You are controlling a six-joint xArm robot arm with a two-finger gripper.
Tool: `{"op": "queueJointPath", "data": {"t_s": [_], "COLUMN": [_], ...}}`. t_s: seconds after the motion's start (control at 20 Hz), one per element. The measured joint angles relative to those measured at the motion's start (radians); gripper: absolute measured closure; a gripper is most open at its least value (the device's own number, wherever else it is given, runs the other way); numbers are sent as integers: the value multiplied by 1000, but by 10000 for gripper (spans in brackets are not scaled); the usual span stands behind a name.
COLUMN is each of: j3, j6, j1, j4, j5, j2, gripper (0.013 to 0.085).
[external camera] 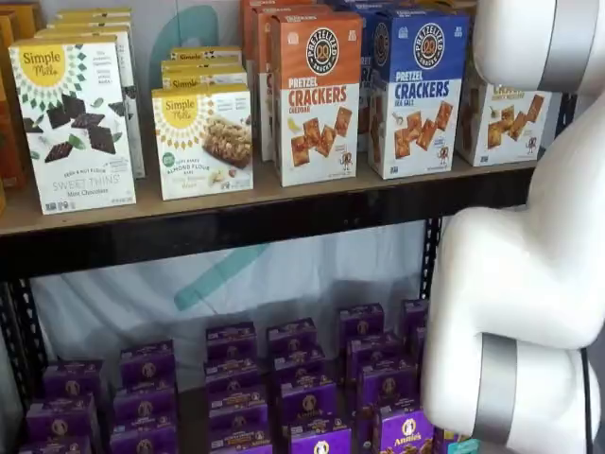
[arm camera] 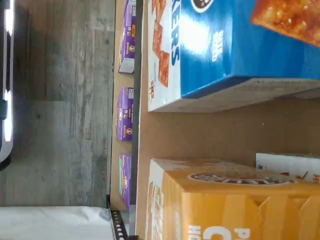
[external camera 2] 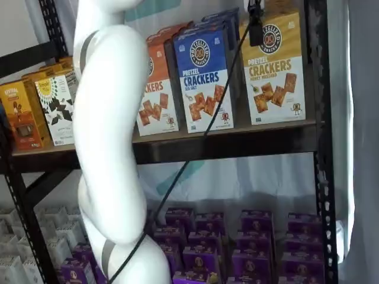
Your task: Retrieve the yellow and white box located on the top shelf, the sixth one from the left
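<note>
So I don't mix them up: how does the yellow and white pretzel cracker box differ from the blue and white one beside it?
The yellow and white cardboard box reads honey mustard; the blue and white cardboard box reads sea salt. The yellow one stands at the row's end, the blue one further in. Both are upright, similar size, same logo.

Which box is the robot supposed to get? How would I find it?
Look along the top shelf to its right end, past the orange box and the blue box. The yellow and white box stands last, and only it has a yellow top reading Honey Mustard.
</note>
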Motion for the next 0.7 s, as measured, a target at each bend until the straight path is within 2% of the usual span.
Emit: {"op": "queueJointPath", "data": {"t_s": [0.1,0.25,0.7], "j3": [1,4,16], "j6": [-1,-5,-15], "j1": [-2,-7,-16], "j4": [2,5,6], "j5": [-1,-1,-6], "j2": [-1,-4,-14], "gripper": [130,250,250]}}
